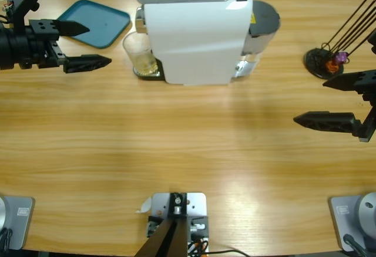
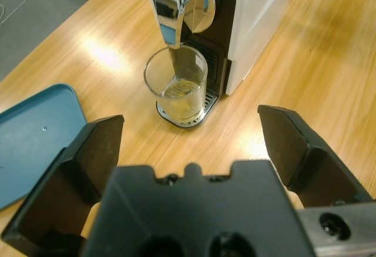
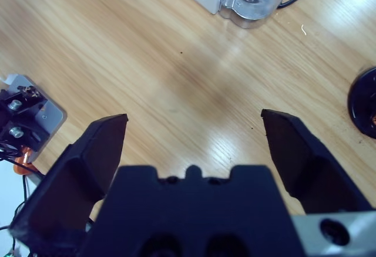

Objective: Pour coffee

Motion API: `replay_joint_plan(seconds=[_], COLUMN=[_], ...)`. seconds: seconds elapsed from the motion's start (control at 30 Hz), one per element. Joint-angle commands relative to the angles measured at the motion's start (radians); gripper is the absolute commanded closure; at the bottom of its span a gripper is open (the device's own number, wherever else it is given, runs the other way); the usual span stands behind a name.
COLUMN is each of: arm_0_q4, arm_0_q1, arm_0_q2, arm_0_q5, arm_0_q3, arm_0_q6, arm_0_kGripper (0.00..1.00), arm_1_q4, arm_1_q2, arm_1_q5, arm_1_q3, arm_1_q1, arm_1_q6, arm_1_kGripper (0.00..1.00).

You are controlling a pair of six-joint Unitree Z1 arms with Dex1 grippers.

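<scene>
A: Where is the coffee point(image 2: 181, 93)?
B: A shallow pale amber layer in the glass point(image 1: 140, 53). The glass stands upright on the drip tray point(image 2: 187, 116) of the white machine point(image 1: 197, 34), under its chrome spout point(image 2: 176, 10).

A: Left end effector point(image 1: 88, 46)?
B: Jaws spread wide, holding nothing. It points at the glass from the side, apart from it, above the surface point(image 1: 188, 151). A teal tray point(image 1: 94, 22) lies flat just beside it.

A: Right end effector point(image 1: 329, 101)?
B: Also gaping, nothing between the jaws. It hangs over bare wood, well apart from the machine. A black capsule stand point(image 1: 323, 62) with thin rods sits near it, holding small coloured capsules point(image 1: 335, 63).
</scene>
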Motion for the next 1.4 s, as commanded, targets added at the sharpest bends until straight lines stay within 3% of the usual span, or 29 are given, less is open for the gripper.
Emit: replay_joint_plan(seconds=[0.03, 0.2, 0.37, 0.57, 0.87, 1.4], arm_0_q4=[0.014, 0.020, 0.036, 0.032, 0.000, 0.002], arm_0_q1=[0.026, 0.033, 0.175, 0.189, 0.173, 0.110], arm_0_q2=[0.000, 0.030, 0.134, 0.296, 0.443, 0.520], arm_0_q5=[-0.016, -0.095, -0.313, -0.333, -0.382, -0.385], arm_0_q3=[0.040, 0.039, 0.012, -0.072, -0.189, -0.293], arm_0_q6=[-0.038, 0.016, 0.194, 0.381, 0.399, 0.386], arm_0_kGripper=[0.000, 0.000, 0.000, 0.000, 0.000, 0.000], arm_1_q4=[0.006, 0.006, 0.013, 0.019, -0.024, -0.035], arm_1_q2=[0.016, 0.022, 0.036, 0.065, 0.112, 0.091], arm_1_q5=[0.018, 0.019, 0.024, 0.025, 0.030, 0.020], arm_1_q3=[0.009, 0.009, 0.003, -0.008, 0.013, 0.030], arm_1_q1=[0.007, 0.007, 0.007, 0.007, 0.007, 0.007], arm_1_q6=[-0.013, -0.013, -0.013, -0.013, 0.005, 0.021], arm_1_kGripper=[0.000, 0.000, 0.000, 0.000, 0.000, 0.000])
